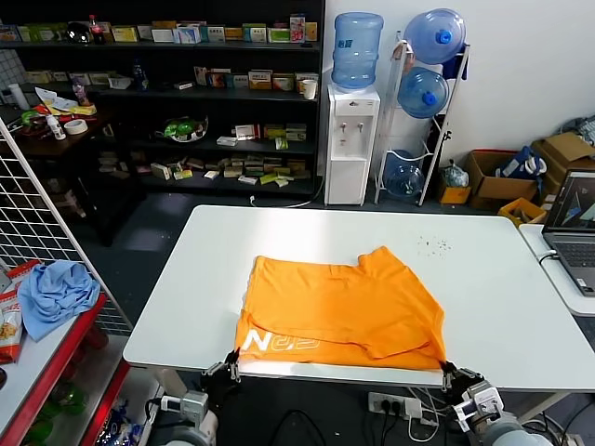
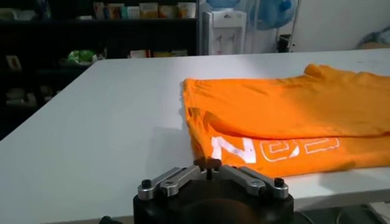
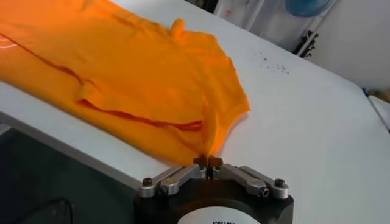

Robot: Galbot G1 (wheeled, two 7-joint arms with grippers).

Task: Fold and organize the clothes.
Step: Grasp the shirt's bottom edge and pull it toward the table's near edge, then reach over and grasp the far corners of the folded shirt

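The clothes are one bright orange T-shirt (image 1: 339, 311), folded flat near the front edge of the white table (image 1: 186, 288), with white lettering (image 1: 279, 342) along its front strip. My left gripper (image 1: 231, 362) sits at the table's front edge by the shirt's front left corner. Its jaws are shut, with the tips (image 2: 208, 163) right against the shirt's hem (image 2: 201, 159); the shirt's corner is pinched between them. My right gripper (image 1: 449, 372) is at the front right corner, shut on a pinch of the T-shirt (image 3: 210, 137), which rises in a small peak to the tips (image 3: 208, 161).
A laptop (image 1: 576, 228) sits on a second table at the right. A red cart holding a light blue cloth (image 1: 56, 293) stands at the left beside a wire rack (image 1: 37, 214). Shelves, a water dispenser (image 1: 351, 139) and boxes line the back. Bare tabletop lies behind and beside the shirt.
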